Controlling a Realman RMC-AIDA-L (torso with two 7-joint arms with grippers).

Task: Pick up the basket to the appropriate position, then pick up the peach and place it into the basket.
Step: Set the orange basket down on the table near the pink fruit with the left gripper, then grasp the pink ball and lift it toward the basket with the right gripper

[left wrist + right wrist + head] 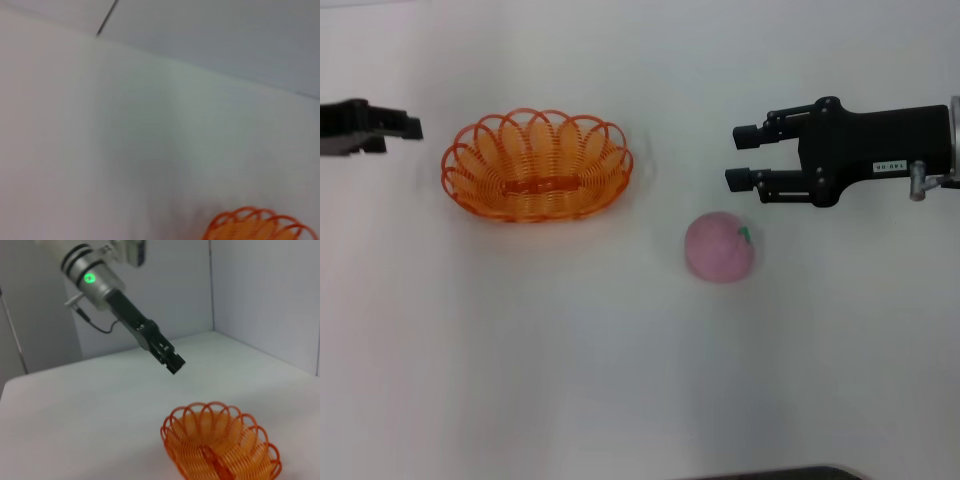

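Note:
The orange wire basket [537,165] stands upright and empty on the white table, left of centre. It also shows in the right wrist view [220,446], and its rim shows in the left wrist view [260,226]. The pink peach [720,247] lies on the table to the basket's right and nearer to me, its green leaf mark facing right. My right gripper [742,157] is open and empty, hovering just beyond the peach and to its right, fingers pointing at the basket. My left gripper [412,128] hovers left of the basket, fingers part open and empty; it also shows in the right wrist view [174,362].
The white table [570,360] is bounded by grey walls at the back and side [260,295]. A dark edge [790,473] shows at the table's near side.

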